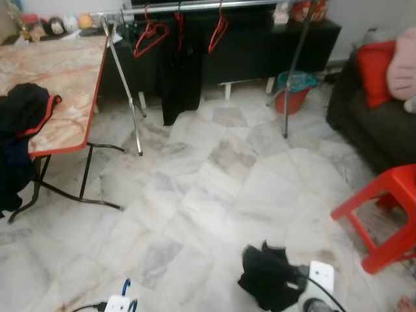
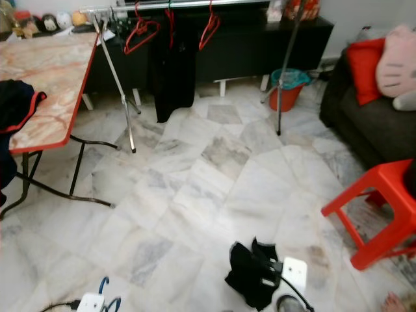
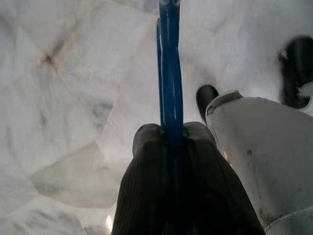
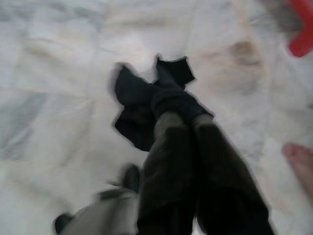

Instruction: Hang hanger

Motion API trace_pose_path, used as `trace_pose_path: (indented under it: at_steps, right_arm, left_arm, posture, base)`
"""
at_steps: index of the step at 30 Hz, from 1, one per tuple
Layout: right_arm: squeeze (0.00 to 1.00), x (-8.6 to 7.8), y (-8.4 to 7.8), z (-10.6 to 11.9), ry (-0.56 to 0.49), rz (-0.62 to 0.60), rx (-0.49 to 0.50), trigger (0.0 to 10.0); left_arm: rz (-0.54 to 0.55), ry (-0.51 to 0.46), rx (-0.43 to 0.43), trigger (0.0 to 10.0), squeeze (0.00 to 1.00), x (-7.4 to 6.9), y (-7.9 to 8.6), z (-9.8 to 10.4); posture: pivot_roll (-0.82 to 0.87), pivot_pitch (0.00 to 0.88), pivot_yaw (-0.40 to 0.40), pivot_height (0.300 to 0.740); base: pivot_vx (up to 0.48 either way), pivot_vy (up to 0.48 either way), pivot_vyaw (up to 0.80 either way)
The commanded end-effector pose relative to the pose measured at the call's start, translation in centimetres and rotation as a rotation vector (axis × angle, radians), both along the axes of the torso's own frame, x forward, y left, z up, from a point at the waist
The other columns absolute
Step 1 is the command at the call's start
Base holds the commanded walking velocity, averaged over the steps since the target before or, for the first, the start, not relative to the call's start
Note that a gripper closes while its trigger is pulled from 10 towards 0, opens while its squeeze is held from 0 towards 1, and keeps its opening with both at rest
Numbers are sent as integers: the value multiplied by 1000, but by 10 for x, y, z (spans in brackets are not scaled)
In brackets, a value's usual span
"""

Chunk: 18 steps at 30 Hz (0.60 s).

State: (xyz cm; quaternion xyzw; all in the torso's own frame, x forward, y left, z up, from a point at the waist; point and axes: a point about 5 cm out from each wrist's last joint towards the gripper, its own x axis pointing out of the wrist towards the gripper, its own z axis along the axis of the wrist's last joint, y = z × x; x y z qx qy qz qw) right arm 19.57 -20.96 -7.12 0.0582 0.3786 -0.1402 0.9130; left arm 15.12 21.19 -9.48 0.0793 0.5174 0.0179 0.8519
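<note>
My left gripper (image 3: pixel 172 129) is shut on a blue hanger (image 3: pixel 169 73), which rises between its two black fingers; the hanger's blue loops (image 1: pixel 127 290) peek up at the bottom edge of the left eye view. My right gripper (image 4: pixel 183 117) is shut on a black garment (image 4: pixel 139 105), which dangles low over the marble floor (image 1: pixel 268 276). Far ahead stands a metal clothes rack (image 1: pixel 195 5) with three red hangers (image 1: pixel 151 34) on its rail. A black garment (image 1: pixel 181 78) hangs from it.
A marble-topped folding table (image 1: pixel 58 84) with a black and red jacket (image 1: pixel 23 114) stands at the left. At the right are a red plastic stool (image 1: pixel 390 214) and a dark sofa (image 1: pixel 374 123) with cushions. An orange bucket (image 1: pixel 294 91) sits beside the rack's right leg. A person's foot (image 4: pixel 301 156) is near.
</note>
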Motion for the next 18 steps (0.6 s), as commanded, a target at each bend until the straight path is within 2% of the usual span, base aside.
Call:
trace_pose_path:
  at_steps: [1,3,4,5,9,11,12,17,18]
  right_arm:
    - [0,18,-4,11,-58,-1,-17,10000]
    - [0,32,-3,20,-90,15,-27,10000]
    - [0,32,-3,20,-90,15,-27,10000]
    - [0,42,-3,26,-123,19,-27,10000]
    - [0,62,-3,41,-189,28,-27,10000]
    - [0,66,-4,45,-197,34,-35,10000]
    - [0,75,-4,51,-212,46,-46,10000]
    - [0,92,-7,68,-269,67,-68,10000]
    - [0,99,-11,76,-282,59,-96,10000]
  left_arm:
    - [-7,-28,-2,10000,0,5,-1,2]
    - [-25,-54,-17,10000,0,13,-4,5]
    - [-25,-54,-17,10000,0,13,-4,5]
    - [-38,-70,-30,10000,0,19,-6,7]
    - [-69,-107,-42,10000,0,33,-9,14]
    - [-81,-124,-43,10000,0,38,-9,16]
    - [-104,-160,-52,10000,0,48,-10,22]
    - [-227,-271,-103,10000,0,82,-18,42]
    - [-297,-320,-132,10000,0,97,-22,54]
  posture:
    - [-181,82,18,740]
    - [-180,83,18,740]
    - [-180,83,18,740]
    - [-180,83,16,740]
    - [-180,84,16,740]
    - [-182,85,14,740]
    - [-182,83,11,740]
    - [-175,90,6,740]
    - [-172,92,5,740]
  base:
    - [0,0,0]
    - [0,0,0]
    - [0,0,0]
    - [0,0,0]
    - [0,0,0]
    - [0,0,0]
    - [0,0,0]
    - [0,0,0]
    - [0,0,0]
